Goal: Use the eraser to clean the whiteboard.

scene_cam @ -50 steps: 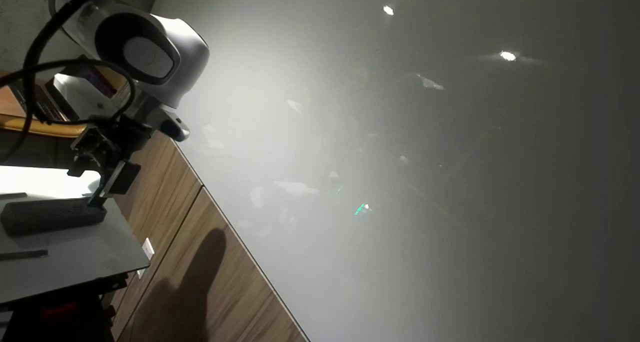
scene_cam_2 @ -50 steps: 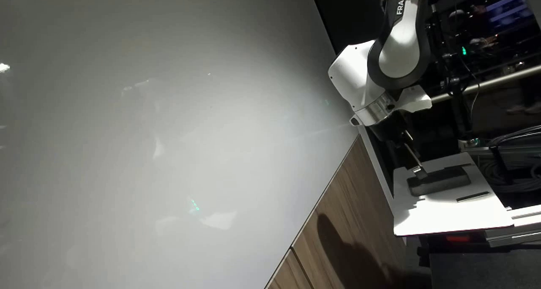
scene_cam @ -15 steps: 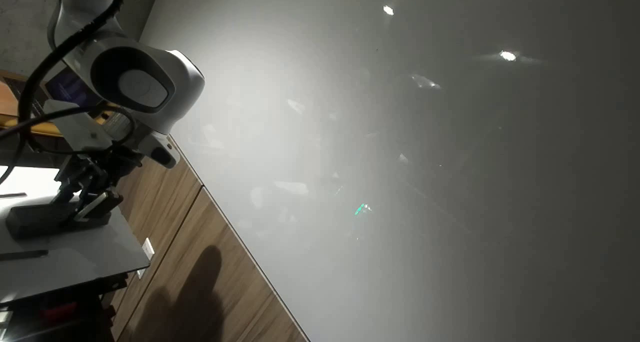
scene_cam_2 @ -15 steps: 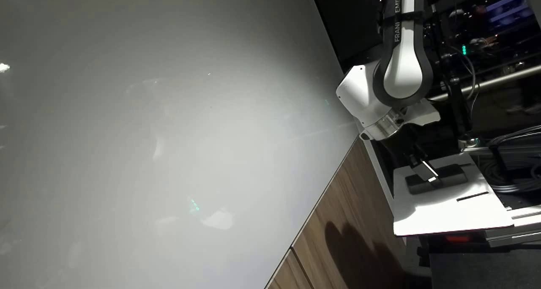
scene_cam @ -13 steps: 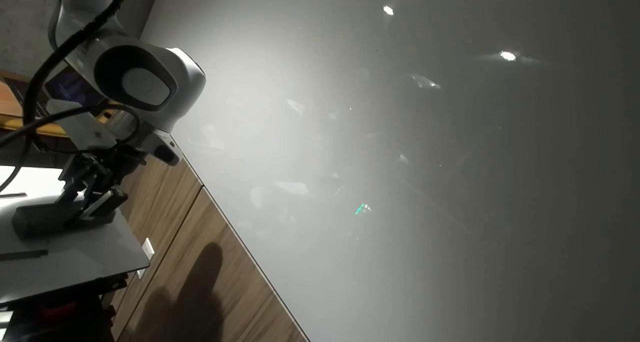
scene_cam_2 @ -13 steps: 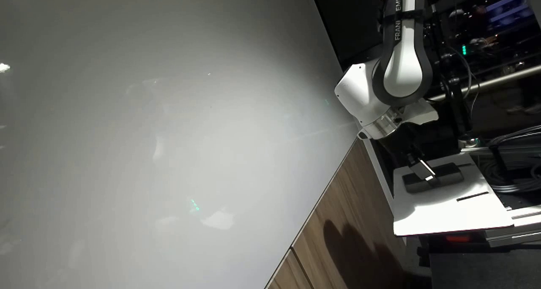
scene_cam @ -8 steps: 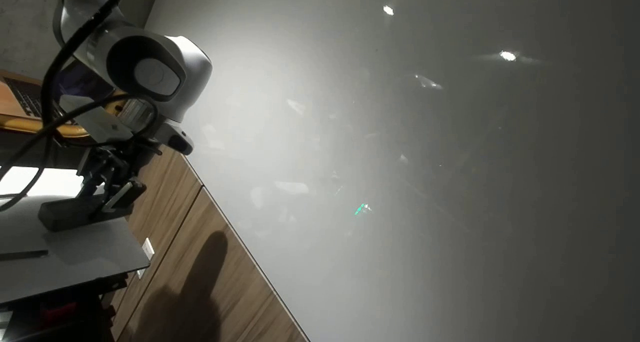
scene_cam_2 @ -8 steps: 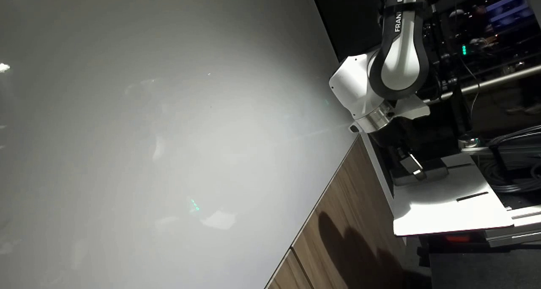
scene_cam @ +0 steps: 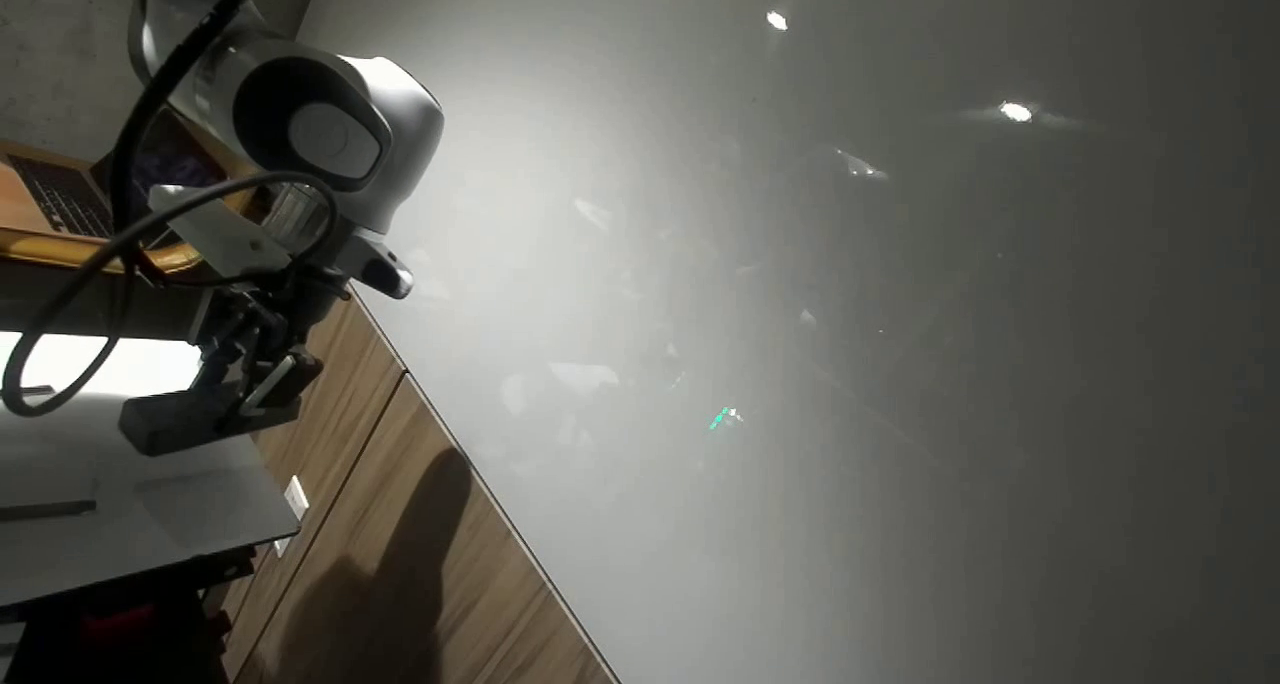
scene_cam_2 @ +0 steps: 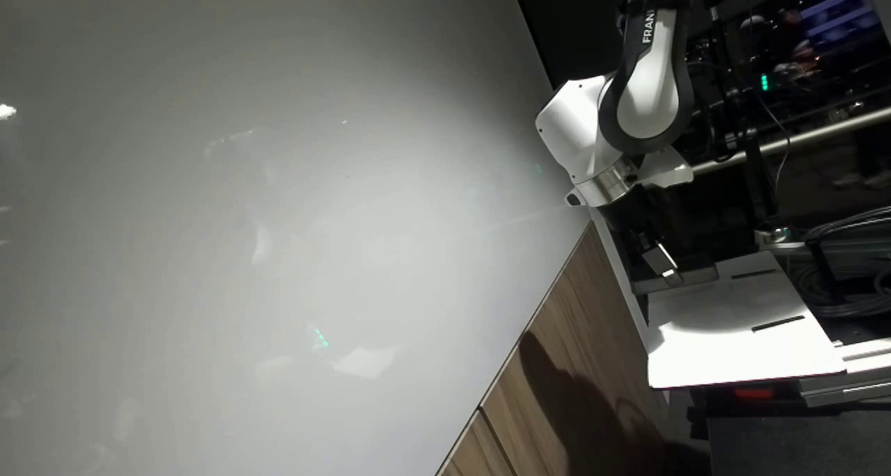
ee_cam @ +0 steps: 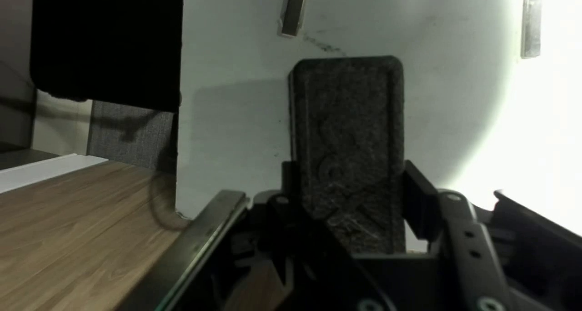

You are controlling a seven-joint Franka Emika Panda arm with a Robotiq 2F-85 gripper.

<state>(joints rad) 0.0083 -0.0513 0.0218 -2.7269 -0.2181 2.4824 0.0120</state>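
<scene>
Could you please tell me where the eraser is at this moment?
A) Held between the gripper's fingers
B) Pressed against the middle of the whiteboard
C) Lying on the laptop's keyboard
A: the wrist view shows the eraser between the two fingers of the gripper, one against each long side.

Both exterior views stand well back from the arm [scene_cam: 340, 134], higher than the desk [scene_cam_2: 738, 351], and look obliquely across the whiteboard [scene_cam: 760, 264], whose lower edge slants opposite ways in them; all three show in both. Right up close, the wrist view peers past the end effector [ee_cam: 349, 179] onto the eraser [ee_cam: 350, 115] and that same desk.
</scene>
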